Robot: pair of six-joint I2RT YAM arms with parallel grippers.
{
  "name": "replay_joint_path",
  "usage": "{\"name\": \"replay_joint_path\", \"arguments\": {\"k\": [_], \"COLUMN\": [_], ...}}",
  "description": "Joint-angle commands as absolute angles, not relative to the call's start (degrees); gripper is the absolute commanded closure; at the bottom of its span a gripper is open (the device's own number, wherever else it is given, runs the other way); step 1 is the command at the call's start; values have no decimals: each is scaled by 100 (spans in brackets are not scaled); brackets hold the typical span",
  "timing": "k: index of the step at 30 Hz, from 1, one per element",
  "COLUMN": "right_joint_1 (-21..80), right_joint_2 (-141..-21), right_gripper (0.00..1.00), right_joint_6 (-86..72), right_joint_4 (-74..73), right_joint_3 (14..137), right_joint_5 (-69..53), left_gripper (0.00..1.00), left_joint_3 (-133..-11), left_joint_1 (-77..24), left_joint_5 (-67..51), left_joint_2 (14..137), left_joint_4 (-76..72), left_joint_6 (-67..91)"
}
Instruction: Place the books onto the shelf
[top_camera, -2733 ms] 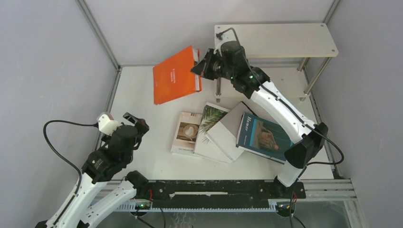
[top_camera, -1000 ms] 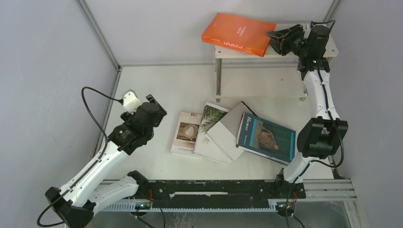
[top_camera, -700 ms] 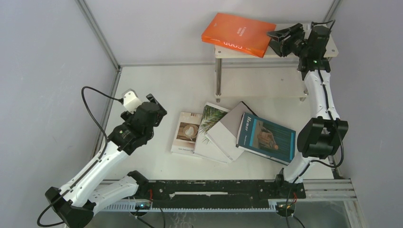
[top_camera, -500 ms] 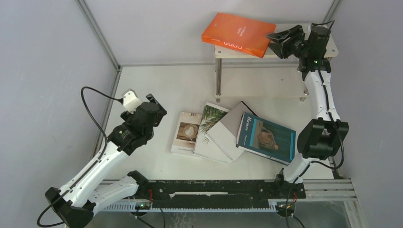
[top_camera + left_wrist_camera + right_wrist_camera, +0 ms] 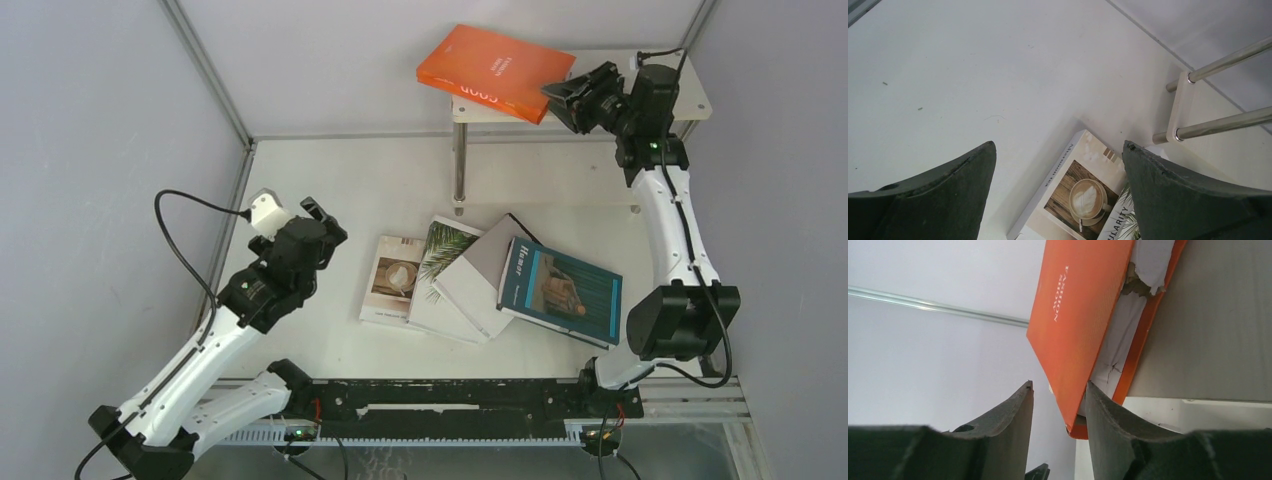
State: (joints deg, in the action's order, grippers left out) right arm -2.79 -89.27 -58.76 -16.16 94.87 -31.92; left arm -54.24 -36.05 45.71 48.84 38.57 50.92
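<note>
One nearly down: the orange book (image 5: 495, 70) lies on the shelf (image 5: 685, 100), overhanging one end. My right gripper (image 5: 558, 103) brackets its corner, but whether it is pinching or loose I cannot tell. My left gripper (image 5: 1059, 145) gapes empty over the table (image 5: 300, 180), where four books (image 5: 470, 270) wait.

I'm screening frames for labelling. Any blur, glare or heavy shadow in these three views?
Top external: even soft light, sharp throughout, no glare. Left wrist: fingers dark with little detail, coffee-cup book sharp, shelf legs glinting. Right wrist: orange book very close yet crisp, its cover print clear; fingers nearly black.
</note>
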Motion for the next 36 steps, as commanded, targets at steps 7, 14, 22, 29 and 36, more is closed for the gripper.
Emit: {"name": "replay_joint_path", "arguments": {"k": [7, 14, 22, 29, 36], "right_joint_1": [-11, 176, -136, -789, -1059], "right_joint_2": [-8657, -8650, -8670, -8928, -9159], "right_gripper": [54, 83, 93, 100, 100], "right_joint_6": [-5786, -5808, -5775, -5704, -5512], "right_joint_4": [-1544, -1563, -1810, -2012, -2229], "right_joint_3": [9217, 9241, 9451, 9690, 9927], "right_joint_5": [-2888, -2812, -3188, -4315, -4923], "left_gripper": [0, 0, 0, 0, 0], "left_joint_3": [-5397, -5361, -5378, -5524, -6048], "left_joint_1": [-3633, -3630, -3627, -3625, -3629], "left_joint_5": [4544, 4575, 4588, 4597, 4331], "left_joint_2": [4650, 4593, 4624, 4828, 5444], "left_joint_4": [3705, 3709, 3686, 3523, 2930], "left_joint_6": [4939, 4892, 4853, 4675, 4049]}}
